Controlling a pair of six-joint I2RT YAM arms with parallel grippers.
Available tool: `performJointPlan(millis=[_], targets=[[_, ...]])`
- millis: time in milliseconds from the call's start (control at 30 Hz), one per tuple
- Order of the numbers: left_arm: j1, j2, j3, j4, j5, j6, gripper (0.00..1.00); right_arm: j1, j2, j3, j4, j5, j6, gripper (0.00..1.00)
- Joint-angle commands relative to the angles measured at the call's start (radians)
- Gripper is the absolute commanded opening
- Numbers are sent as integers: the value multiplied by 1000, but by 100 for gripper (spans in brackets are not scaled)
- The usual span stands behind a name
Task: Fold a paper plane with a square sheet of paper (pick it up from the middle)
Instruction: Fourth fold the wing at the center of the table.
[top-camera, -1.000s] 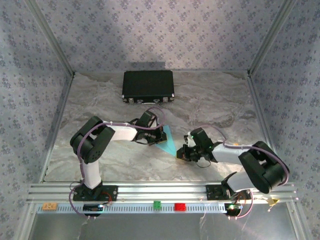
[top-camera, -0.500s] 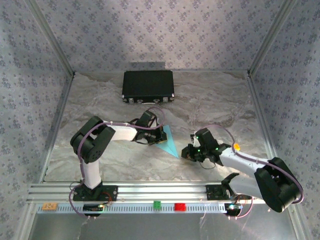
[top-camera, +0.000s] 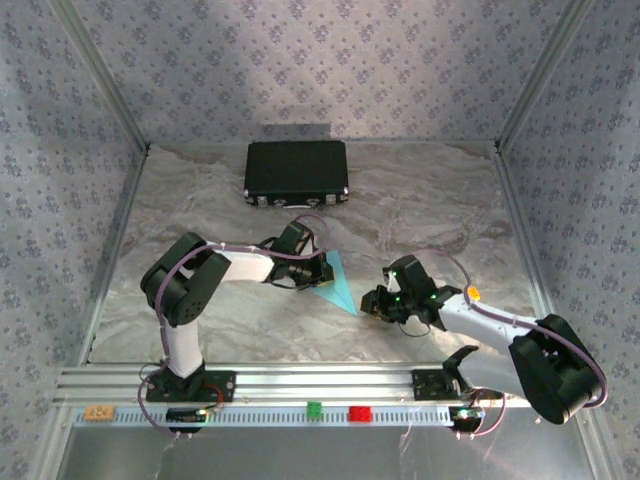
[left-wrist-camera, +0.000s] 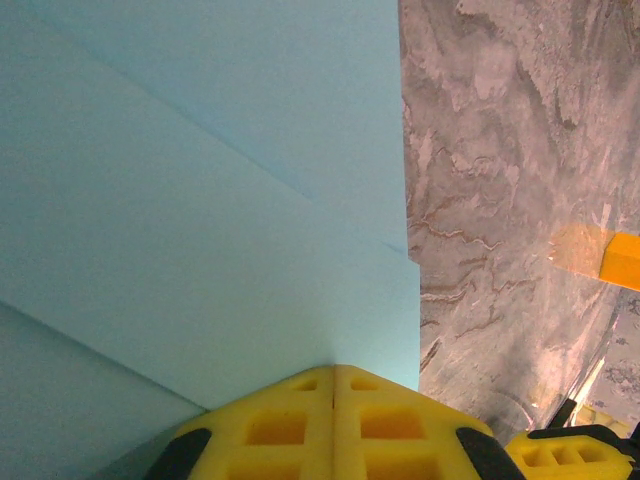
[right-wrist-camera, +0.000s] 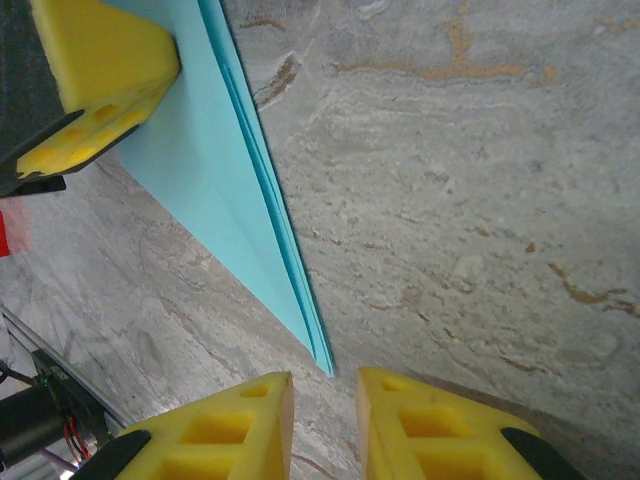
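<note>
**A:** Position of the blue paper?

**B:** Flat on the worktop, near the middle. Folded to a narrow triangle. Overhead, the wide end sits toward 12 o'clock and the sharp tip toward 5 o'clock. The right wrist view shows stacked edges along one long side, several layers.

**A:** Left claw?

**B:** On the paper's 9 o'clock side, near the wide end. Its yellow fingers meet with no gap. The paper spreads flat on both sides of their seam, so the tips rest on top of it rather than pinch it. Slanting creases cross the sheet beyond the tips.

**A:** Right claw?

**B:** Low over the worktop. Overhead it sits just at 3 o'clock of the paper's tip. Jaws narrowly apart, nothing between them. In its own wrist view the tip lies just ahead of the gap, at 12 o'clock, touching neither finger as far as I can tell. One finger of the left claw shows at 10 o'clock in that view, lying on the paper.

**A:** Anything else on site?

**B:** Black case at 12 o'clock from the paper, well apart, near the back wall. Red block and green block side by side on the metal rail at 6 o'clock, between the two arm bases.
</note>
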Motion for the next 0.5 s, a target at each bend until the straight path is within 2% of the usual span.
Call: performJointPlan(millis=[0, 467], targets=[[10, 11, -19, -44, -33, 0, 5, -5, -8, 13, -4, 19, 24, 24], [11, 9, -22, -35, -30, -5, 5, -1, 6, -7, 74, -53, 46, 28]])
